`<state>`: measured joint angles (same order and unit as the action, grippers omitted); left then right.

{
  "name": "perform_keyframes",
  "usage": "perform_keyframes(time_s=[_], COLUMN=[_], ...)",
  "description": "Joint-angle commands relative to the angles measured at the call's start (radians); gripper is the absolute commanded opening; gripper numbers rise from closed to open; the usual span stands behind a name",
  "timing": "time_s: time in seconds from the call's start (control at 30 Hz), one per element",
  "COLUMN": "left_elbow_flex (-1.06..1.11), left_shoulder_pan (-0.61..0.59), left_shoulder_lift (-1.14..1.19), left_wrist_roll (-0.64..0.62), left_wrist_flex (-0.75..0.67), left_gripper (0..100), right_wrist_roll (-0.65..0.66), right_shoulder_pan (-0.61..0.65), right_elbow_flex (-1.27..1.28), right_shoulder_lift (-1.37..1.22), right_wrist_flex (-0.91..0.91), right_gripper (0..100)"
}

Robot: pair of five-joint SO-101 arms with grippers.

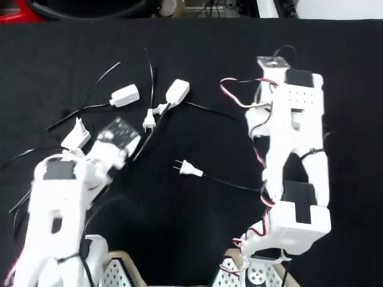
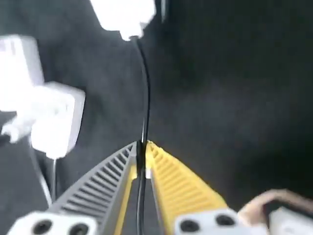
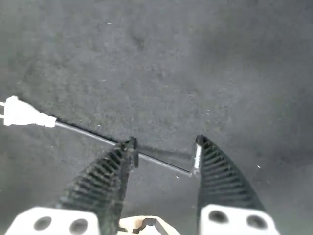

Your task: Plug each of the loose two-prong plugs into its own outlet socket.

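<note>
The left end effector [image 2: 141, 148] is clamped on a black cable [image 2: 145, 93] that runs to a blurred white block [image 2: 123, 13], which is cut off at the frame edge. The right end effector [image 3: 164, 144] stands open astride the thin cord [image 3: 88, 131] of a loose two-prong plug [image 3: 22, 113]. This plug lies mid-worktop [image 1: 197, 239] between the arms; whether the fingers touch the cord is unclear.

The black cloth [image 3: 195, 58] looks matt and faintly fuzzy, the plug [image 3: 22, 115] and outlet socket [image 1: 125, 95] smooth white plastic, the cord [image 2: 145, 98] smooth black sheathing, and the fingers [image 2: 171, 181] of the left gripper [image 2: 142, 147] ribbed matt plastic.
</note>
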<state>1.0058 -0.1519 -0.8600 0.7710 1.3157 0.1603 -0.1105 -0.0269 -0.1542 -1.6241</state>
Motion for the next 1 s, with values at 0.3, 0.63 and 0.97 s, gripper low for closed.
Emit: perform_keyframes(time_s=[0.3,0.63,0.97], left_elbow_flex=[0.194,0.186,0.302], left_shoulder_pan=[-0.254,-0.197,-0.166], left_shoulder_lift=[-0.382,-0.615,-0.712], left_wrist_roll=[0.347,0.104,-0.273], left_wrist_flex=[0.129,0.126,-0.169], left_gripper=[6,43,32], right_wrist_roll=[0.0,-0.044,0.206], right_shoulder_pan=[0.244,0.373,0.384], right_elbow_flex=[0.022,0.136,0.383], right_shoulder_lift=[0.008,0.008,0.018], right_wrist_flex=[-0.021,0.06,0.287], right_gripper=[18.1,18.1,18.1])
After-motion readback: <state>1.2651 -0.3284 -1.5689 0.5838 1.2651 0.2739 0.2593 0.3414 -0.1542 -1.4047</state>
